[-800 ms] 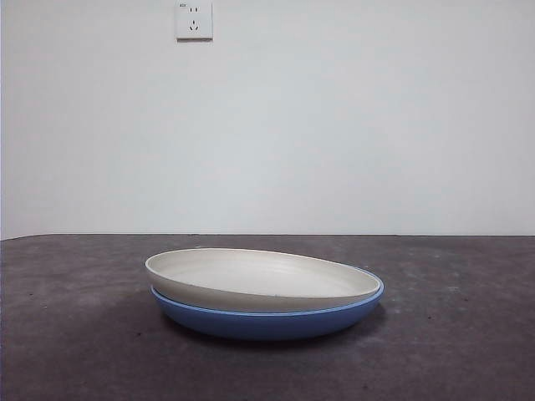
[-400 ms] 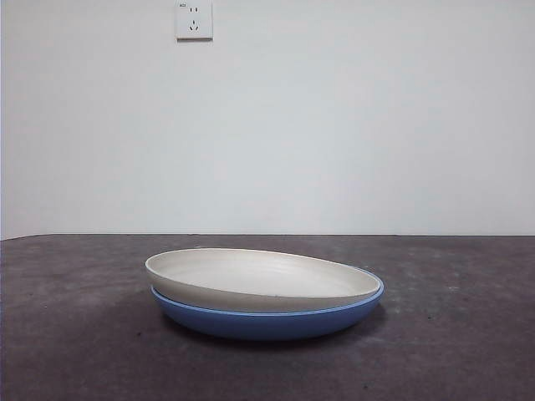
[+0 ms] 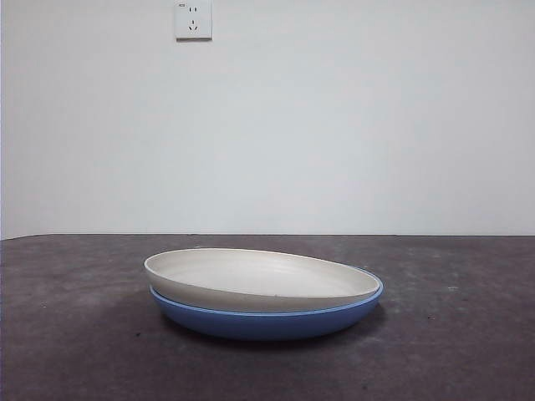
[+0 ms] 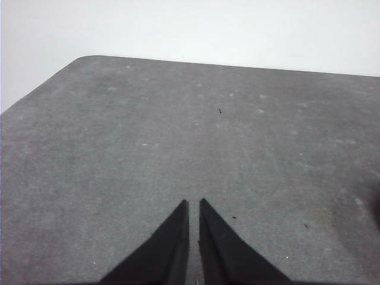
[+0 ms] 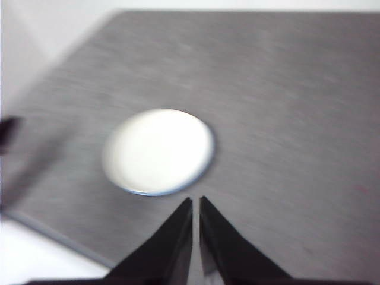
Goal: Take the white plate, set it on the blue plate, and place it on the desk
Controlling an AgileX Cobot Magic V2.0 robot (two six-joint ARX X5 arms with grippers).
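- I see the white plate (image 3: pixel 259 280) sitting inside the blue plate (image 3: pixel 267 319) near the middle of the desk (image 3: pixel 75 334); it rests tilted, its left rim lifted clear above the blue rim and overhanging it slightly, its right side sunk down into the blue one.
- Only a thin blue edge shows around the white plate from my right wrist camera, as a narrow line along the plate's rim (image 5: pixel 142 192); that picture is blurred, so I cannot make out finer detail there.
- My right gripper (image 5: pixel 196 205) hangs high above the desk, well apart from the stacked plates, its jaws drawn nearly together with just a sliver between them and nothing held.
- My left gripper (image 4: pixel 193 206) is over a bare stretch of the desk near a rounded corner, jaws likewise almost closed, with nothing between them.
- Neither arm shows in the front view, and nothing stands between the camera and the plates.
- Behind the desk is a plain pale wall with a white wall socket (image 3: pixel 193 20) high up, left of centre.
- A dark shape (image 5: pixel 8 132) sits at one edge of the right wrist picture; it is too blurred for me to say what it is.
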